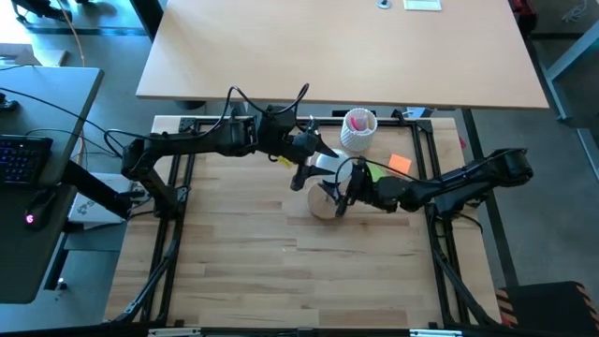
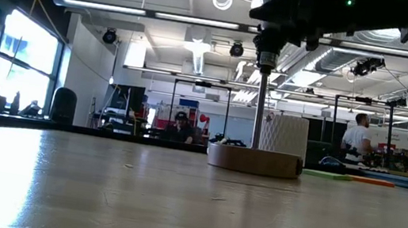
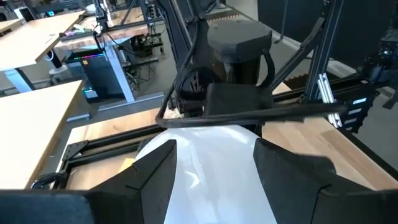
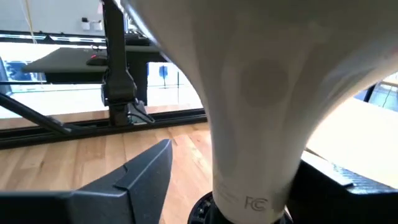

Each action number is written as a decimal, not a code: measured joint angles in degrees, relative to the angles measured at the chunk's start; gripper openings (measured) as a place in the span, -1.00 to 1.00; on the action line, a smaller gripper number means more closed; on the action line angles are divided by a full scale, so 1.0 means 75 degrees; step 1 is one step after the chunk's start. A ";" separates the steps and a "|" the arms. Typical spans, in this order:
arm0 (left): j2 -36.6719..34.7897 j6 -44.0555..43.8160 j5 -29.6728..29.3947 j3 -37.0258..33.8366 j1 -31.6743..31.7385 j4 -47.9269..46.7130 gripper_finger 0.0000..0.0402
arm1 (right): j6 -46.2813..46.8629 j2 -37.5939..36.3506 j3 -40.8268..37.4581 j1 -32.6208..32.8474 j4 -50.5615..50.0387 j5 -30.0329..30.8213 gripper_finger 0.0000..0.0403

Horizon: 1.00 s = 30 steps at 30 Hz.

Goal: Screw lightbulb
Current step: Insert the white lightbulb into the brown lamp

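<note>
The white lightbulb [image 1: 328, 164] is held over the round wooden disc stand [image 1: 318, 208]. My left gripper [image 1: 314, 161] comes from the table's left and is shut on the bulb's globe [image 3: 211, 180]. My right gripper [image 1: 339, 197] comes from the right. It is open, with one finger on either side of the bulb's narrow neck [image 4: 255, 155]; whether they touch it I cannot tell. The neck's lower end meets a black socket [image 4: 205, 214]. In the low view a thin grey post [image 2: 259, 106] rises from the disc [image 2: 253, 161] toward the grippers. My left gripper pinches the bulb's round globe [image 3: 186, 174] between its two fingers [image 3: 155, 168], one on each side. The fingers come from the table's left. The bulb is off the table, with its neck pointing away from the gripper toward the stand.
A white perforated cup with pink contents [image 1: 358, 129] stands just behind the stand, toward the far edge. Flat orange and green pieces [image 1: 398, 164] lie to the right of it. The wooden tabletop toward the near edge [image 1: 281, 271] is bare.
</note>
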 joint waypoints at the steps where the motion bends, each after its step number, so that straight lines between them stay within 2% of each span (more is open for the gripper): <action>1: 0.0000 -0.0003 -0.0008 0.0000 0.0000 0.0004 0.04 | 0.0039 -0.0105 0.0000 0.0032 -0.0123 0.0003 0.32; 10: 0.0000 -0.0002 -0.0033 -0.0003 0.0000 0.0000 0.04 | 0.0210 -0.0965 0.0000 0.0198 -0.0722 0.0179 0.33; 19: 0.0000 0.0002 -0.0030 -0.0003 0.0000 -0.0001 0.04 | 0.0484 -0.1229 0.0000 0.0131 -0.0885 -0.0108 0.31; 23: -0.0003 0.0002 -0.0029 -0.0006 0.0003 -0.0001 0.04 | 0.0550 -0.1232 0.0000 0.0009 -0.0885 -0.0230 0.17; 30: -0.0012 0.0004 -0.0019 -0.0010 0.0017 -0.0012 0.04 | 0.0495 -0.1235 0.0000 -0.0186 -0.1100 -0.0489 -0.25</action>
